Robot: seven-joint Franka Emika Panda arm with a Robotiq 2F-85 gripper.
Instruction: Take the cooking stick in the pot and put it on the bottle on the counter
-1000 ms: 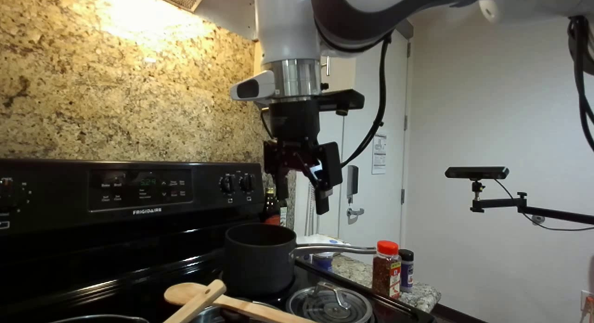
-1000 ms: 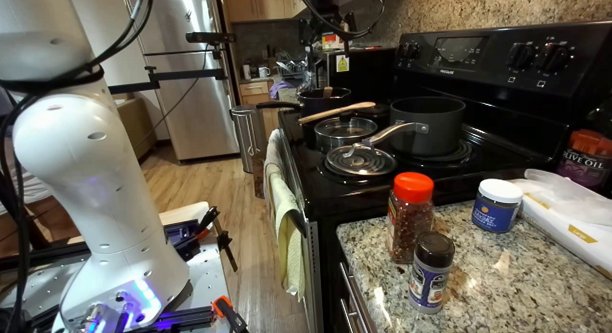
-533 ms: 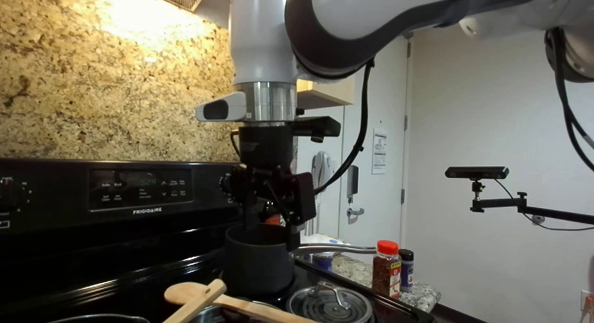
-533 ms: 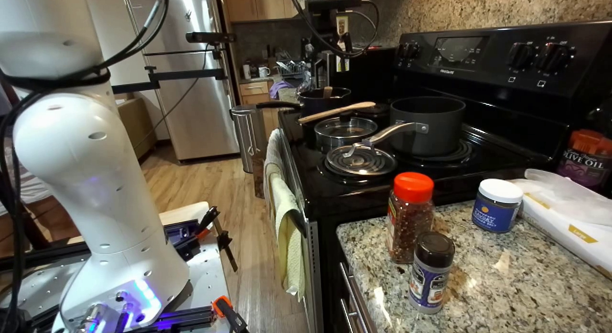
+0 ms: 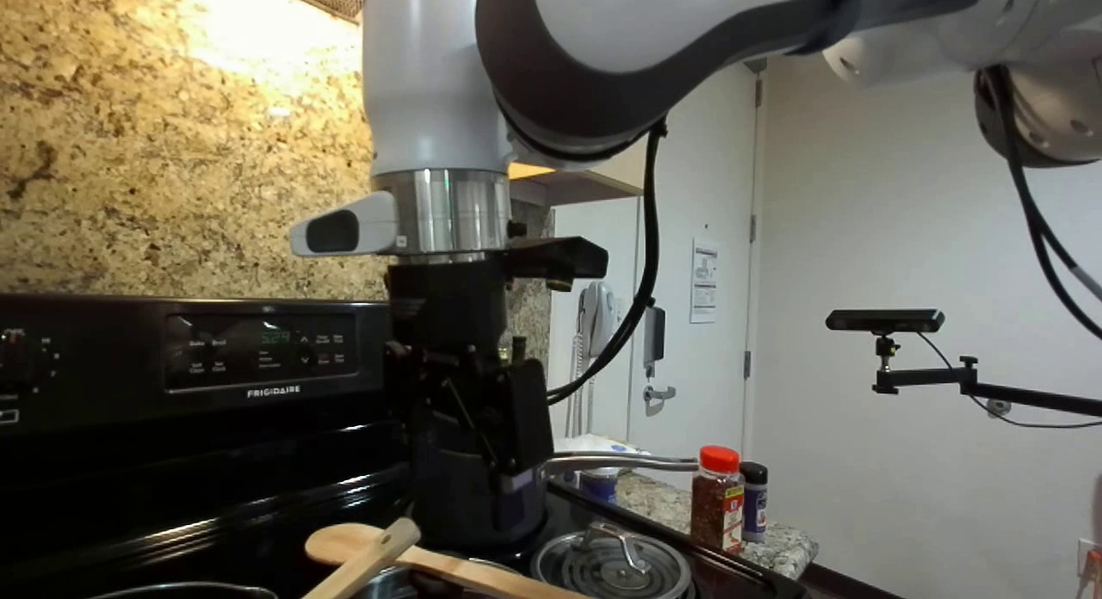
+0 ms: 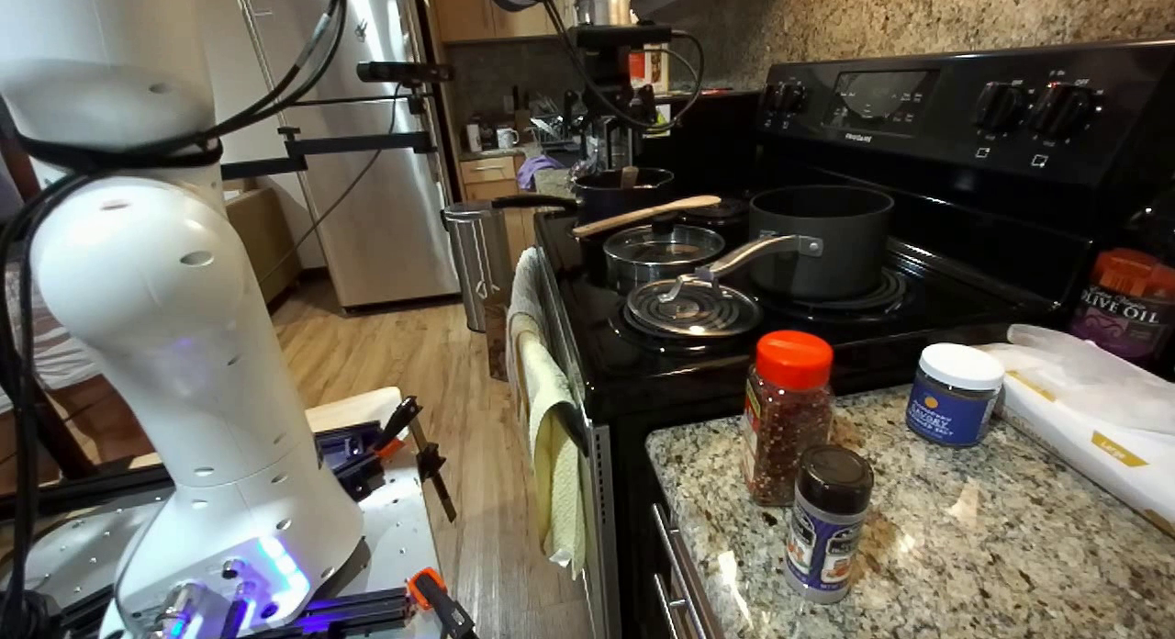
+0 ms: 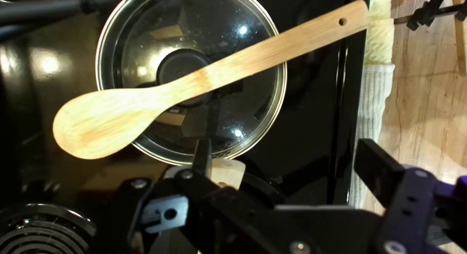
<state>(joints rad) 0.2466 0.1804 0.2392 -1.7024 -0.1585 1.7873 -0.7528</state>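
The cooking stick [image 5: 366, 560] is a pale wooden rod leaning out of a dark pot [image 5: 185, 589]. In an exterior view its top shows above the pot [image 6: 597, 198]. In the wrist view the stick's end [image 7: 233, 170] shows just inside the left finger [image 7: 203, 153]; I cannot tell whether they touch. My gripper [image 7: 286, 151] is open, with jaws wide apart and nothing held. In an exterior view the gripper [image 5: 465, 496] is behind the stick, in front of a larger pot. The red-capped bottle [image 5: 717, 500] stands upright on the counter, also here [image 6: 791, 414].
A broad wooden spoon [image 7: 233, 69] lies across a glass lid [image 7: 262, 111] beside the stick. The larger black pot [image 6: 820, 244] has a long metal handle [image 5: 620, 463]. A shorter dark-capped bottle [image 6: 829, 520] and a blue jar [image 6: 955, 396] stand near the red-capped bottle.
My gripper has come down and moved toward the stick, to the left in an exterior view. It has stayed open. The stick, spoon, pots and bottles have not moved.
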